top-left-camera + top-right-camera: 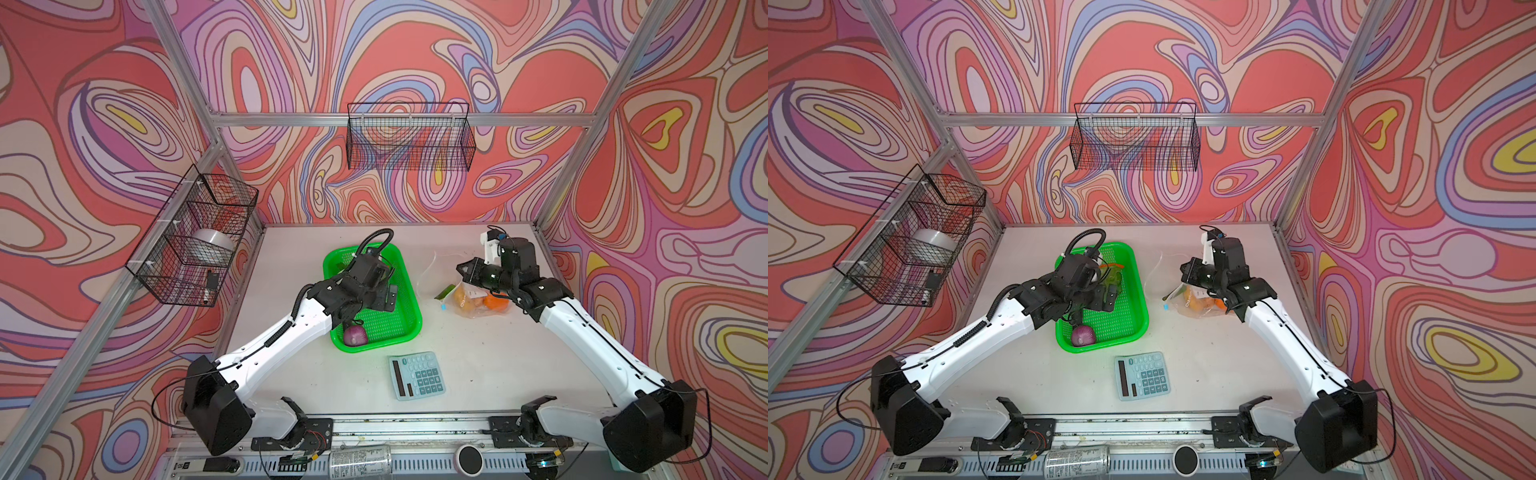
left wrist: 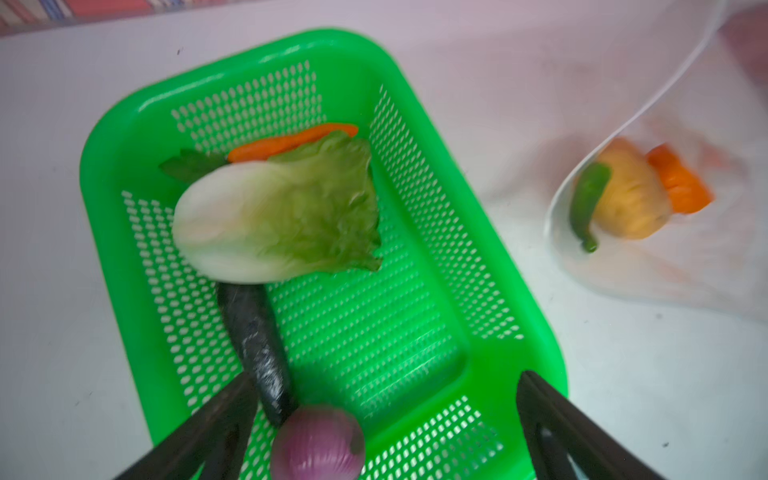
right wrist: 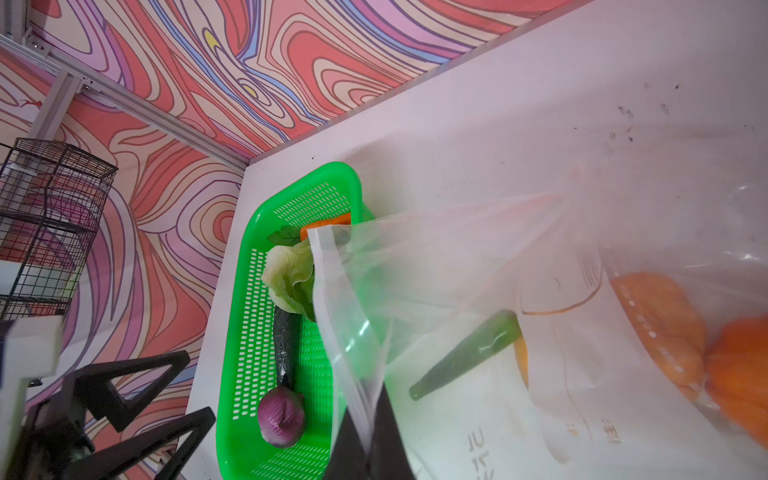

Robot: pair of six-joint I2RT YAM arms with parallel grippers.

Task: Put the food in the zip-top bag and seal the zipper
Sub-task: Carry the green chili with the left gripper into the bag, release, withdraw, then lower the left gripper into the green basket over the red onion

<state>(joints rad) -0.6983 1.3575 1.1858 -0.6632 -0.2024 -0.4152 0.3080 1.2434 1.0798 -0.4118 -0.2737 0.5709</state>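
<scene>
Find the purple onion between the wide-spread fingers of the left tool. The dark eggplant lies just beyond it and runs to the white-green napa cabbage. The carrot lies behind the cabbage, farthest from that tool. The right tool pinches the mouth edge of the clear zip-top bag and holds it lifted. Beneath that tool, inside the bag, you see the green pepper, a tan potato and the orange pumpkin. The zipper is unsealed; its light-blue slider tab sits toward the left tool.

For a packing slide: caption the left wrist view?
Open left gripper over green basket holding napa cabbage, carrot, eggplant and purple onion; partly filled zip-top bag beside it.
</scene>
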